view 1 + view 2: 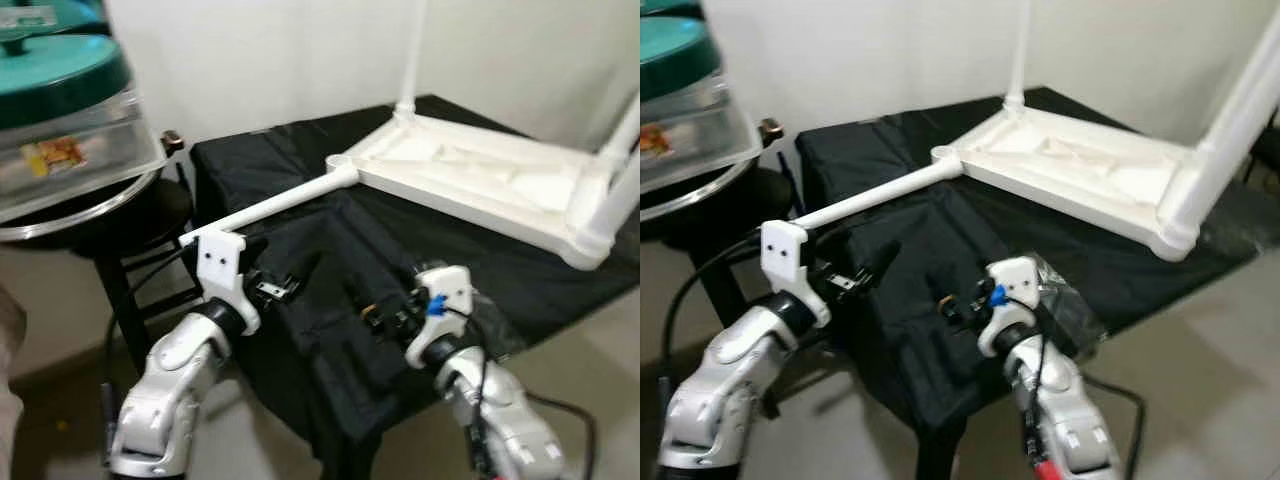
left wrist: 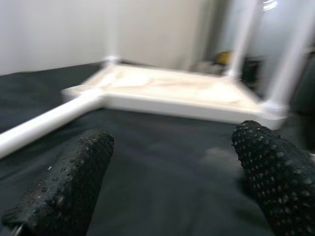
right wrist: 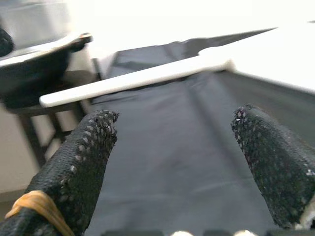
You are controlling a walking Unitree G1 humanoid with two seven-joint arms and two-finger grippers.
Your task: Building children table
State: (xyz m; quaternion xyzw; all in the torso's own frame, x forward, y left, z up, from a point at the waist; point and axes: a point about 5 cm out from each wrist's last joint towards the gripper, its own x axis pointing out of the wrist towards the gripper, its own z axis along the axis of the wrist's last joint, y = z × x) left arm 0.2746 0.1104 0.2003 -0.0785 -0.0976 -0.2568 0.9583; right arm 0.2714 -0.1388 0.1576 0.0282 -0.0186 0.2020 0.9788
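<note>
Left wrist view: left pincer (image 2: 167,182) agape near tabletop (image 2: 197,93).

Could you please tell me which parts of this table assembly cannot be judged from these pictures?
- Upright legs: tops cut off by the head views' upper edge.
- Lying leg's socket joint: too small and blurred to tell whether seated.
- Left tool and right tool: open, empty.
</note>
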